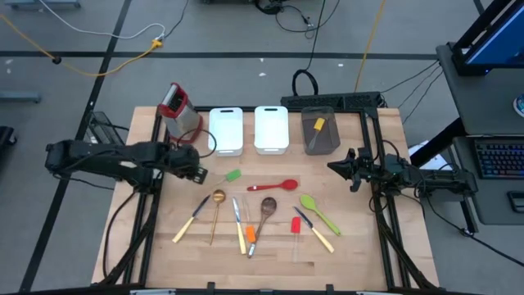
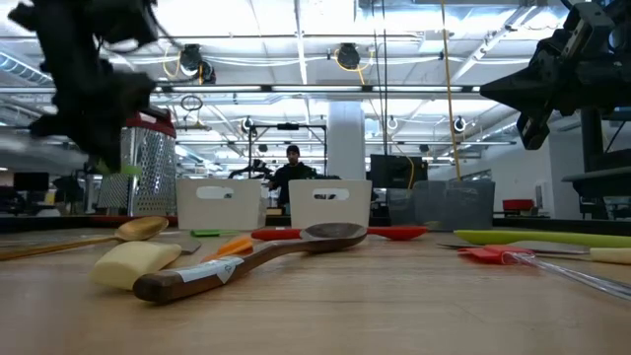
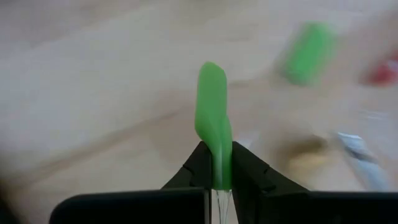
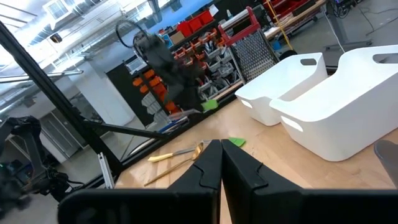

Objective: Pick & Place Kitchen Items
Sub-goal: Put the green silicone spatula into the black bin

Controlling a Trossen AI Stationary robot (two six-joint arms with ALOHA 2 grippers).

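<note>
Above the wooden table (image 1: 164, 254) at about nine o'clock, the left hand (image 3: 216, 177) is clamped on a green silicone spatula (image 3: 213, 118), which should travel level to a white rectangular tray (image 1: 226, 131) at twelve o'clock, while the right hand (image 4: 221, 163) waits pressed together at three o'clock.
</note>
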